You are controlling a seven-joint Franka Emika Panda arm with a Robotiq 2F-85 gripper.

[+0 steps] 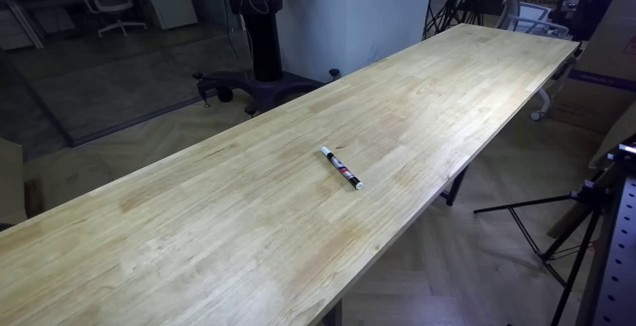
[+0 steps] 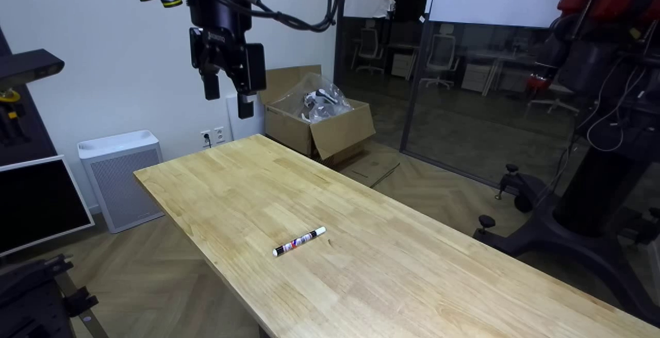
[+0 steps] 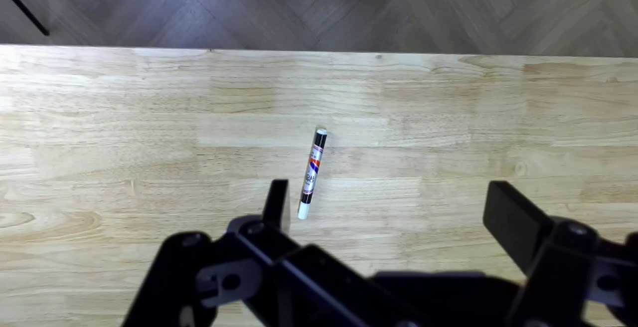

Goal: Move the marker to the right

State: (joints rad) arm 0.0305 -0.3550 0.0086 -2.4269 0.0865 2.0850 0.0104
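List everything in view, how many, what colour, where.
table: 1, light brown, centre
marker: 1, black and white, on the table
cardboard boxes: at least 2, brown, around the table
plastic bag: 1, clear, inside one box
boxy appliance: 1, white and grey, by the wall
screen: 1, black, beside the appliance
sockets: 2, white, on the wall
chairs: at least 3, pale, background
tripods: at least 2, black, near the table
wheeled machine: 1, black and red, beside the table
other gear: uncounted, dark, picture edges
gripper: 1, black, open above the table
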